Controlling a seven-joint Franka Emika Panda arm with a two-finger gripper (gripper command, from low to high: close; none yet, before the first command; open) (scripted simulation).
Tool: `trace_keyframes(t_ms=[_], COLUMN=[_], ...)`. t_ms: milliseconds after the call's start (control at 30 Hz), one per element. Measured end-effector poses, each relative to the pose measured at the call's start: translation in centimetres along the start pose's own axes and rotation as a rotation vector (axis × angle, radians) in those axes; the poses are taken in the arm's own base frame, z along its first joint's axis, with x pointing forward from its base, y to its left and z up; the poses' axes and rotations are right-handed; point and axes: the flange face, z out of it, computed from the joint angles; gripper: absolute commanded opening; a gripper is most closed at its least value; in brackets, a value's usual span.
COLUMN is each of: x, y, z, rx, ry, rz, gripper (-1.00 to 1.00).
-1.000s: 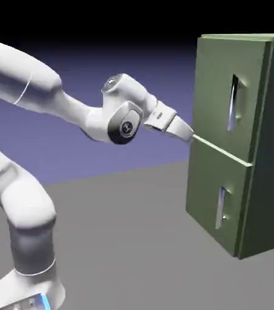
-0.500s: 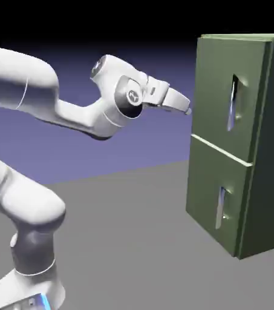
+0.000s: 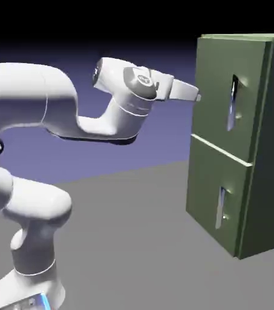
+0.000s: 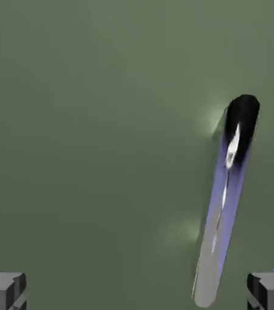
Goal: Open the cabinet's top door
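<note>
The olive-green cabinet stands at the exterior view's right with two stacked doors. Its top door carries a vertical silver handle. My gripper points at the top door's left edge, level with the handle and short of it. In the hand view the top door fills the frame, and the slanted handle lies right of centre, just inside the right fingertip. My gripper is open with nothing between the fingertips.
The lower door has its own short silver handle. The grey floor stretches in front of the cabinet. The white arm arches in from the left.
The hand has risen from the seam between the doors to the height of the top handle and levelled out toward the top door. The jaws stayed open.
</note>
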Motion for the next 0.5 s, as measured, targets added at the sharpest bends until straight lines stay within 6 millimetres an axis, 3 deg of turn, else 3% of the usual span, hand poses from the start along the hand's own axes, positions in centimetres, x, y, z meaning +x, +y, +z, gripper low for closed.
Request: trace_keyframes(t_ms=[233, 500], x=[1.0, 1.2], y=[1.9, 4.5], z=[2.0, 5.7], rx=[0.057, 0.128], ry=[0.083, 0.167], rz=[0.036, 0.083], gripper=[0.00, 0.00])
